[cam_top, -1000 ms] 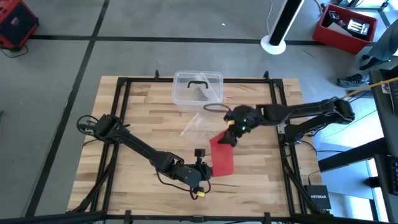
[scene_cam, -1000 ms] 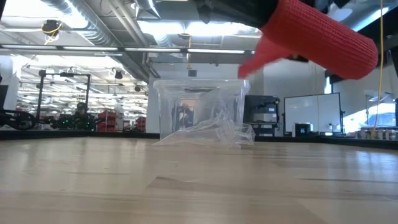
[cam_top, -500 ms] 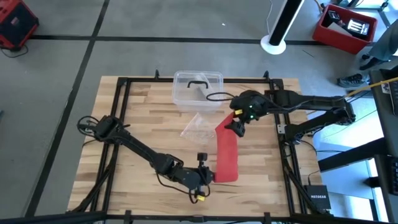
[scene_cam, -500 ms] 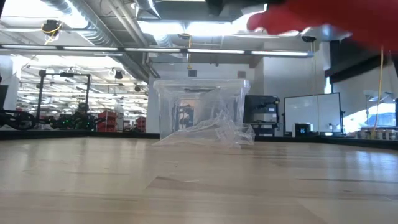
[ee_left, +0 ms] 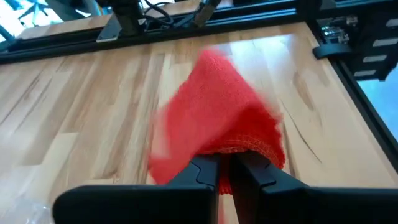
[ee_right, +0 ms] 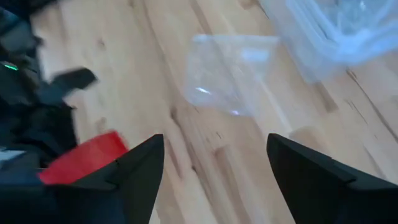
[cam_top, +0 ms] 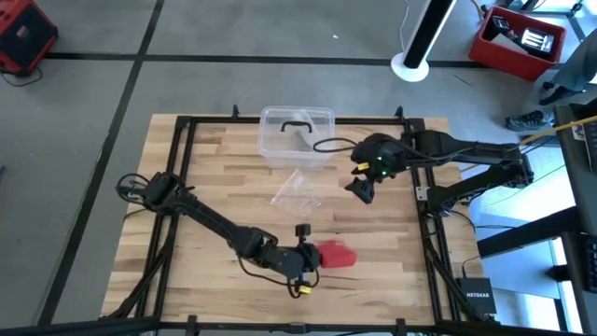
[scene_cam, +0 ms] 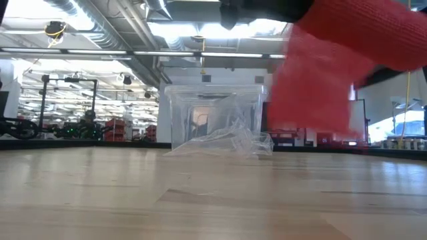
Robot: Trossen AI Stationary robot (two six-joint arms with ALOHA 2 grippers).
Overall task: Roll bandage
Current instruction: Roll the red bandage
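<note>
The bandage [cam_top: 338, 255] is a red fabric strip, bunched and hanging from my left gripper [cam_top: 311, 257] near the table's near edge, right of centre. In the left wrist view it droops ahead of the shut fingers [ee_left: 205, 171]. It shows blurred in the low view as the bandage [scene_cam: 320, 80], with its lower end above the tabletop. My right gripper [cam_top: 362, 190] hangs open in the air farther back with nothing between its fingers. Its wrist view looks down mainly on the clear plastic bag and the box. My left gripper pinches the bandage between its two fingers at a hemmed edge [ee_left: 244, 148]; how many layers I cannot tell. The fingers come from the table's left, slanting a little downward. The cloth hangs slack below and ahead of the fingers, clear of the table.
A clear plastic box with a black handle [cam_top: 297, 133] stands at the far middle of the table. A crumpled clear plastic bag [cam_top: 298, 189] lies in front of it. Black frame rails [cam_top: 177, 177] run along the table's sides.
The bandage was stretched from my left gripper up to my right gripper. Its far end has come off the right gripper and dropped, so the strip now hangs bunched at the left gripper. My right gripper has risen and drawn back toward the far right.
</note>
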